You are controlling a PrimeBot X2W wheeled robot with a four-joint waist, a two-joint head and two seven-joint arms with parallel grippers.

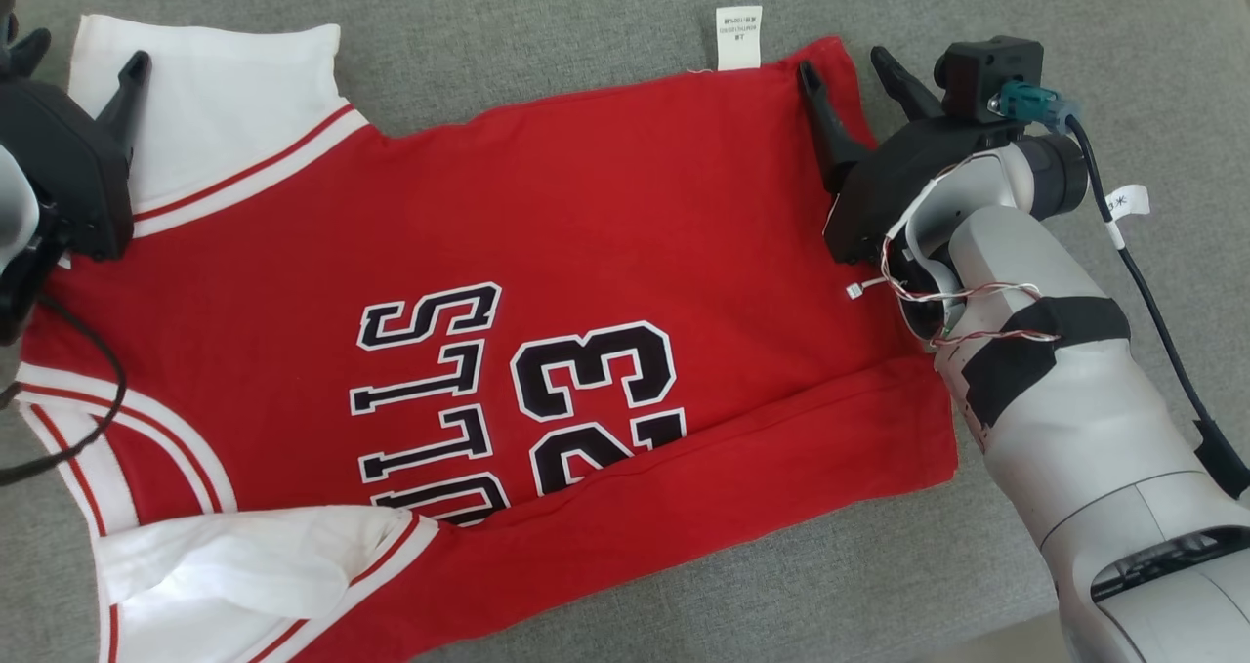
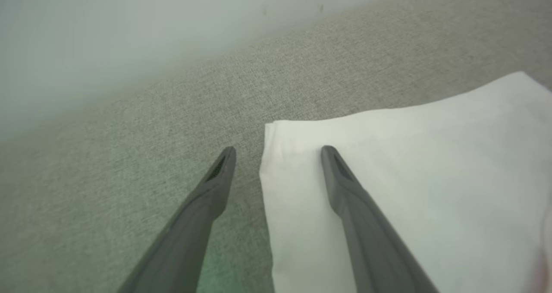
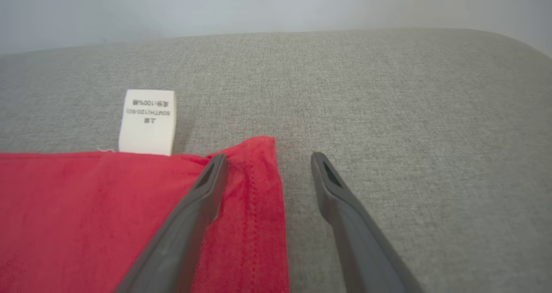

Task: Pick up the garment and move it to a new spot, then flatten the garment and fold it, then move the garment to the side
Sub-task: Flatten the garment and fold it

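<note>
Two pairs of dark fingers, both mine, are set at the far edge of a red jersey (image 1: 586, 233) with white sleeves, black lettering and the number 23. It lies spread across a grey cushion (image 1: 547, 19). The near side is already folded over, covering part of the lettering.

My left fingers (image 2: 340, 185) stand apart and empty, straddling the corner of a white sleeve (image 2: 409, 163), one over the cloth and the other over bare cushion. My right fingers (image 3: 207, 193) are equally wide and empty. They straddle the hem corner (image 3: 258, 155), near a white care label (image 3: 147, 122) that pokes out from the edge. I cannot tell whether any tip touches the fabric.

The placement makes sense to me. With one finger on each side of an edge, I can pinch both far corners together, so the far side can come toward me evenly as the next fold.
</note>
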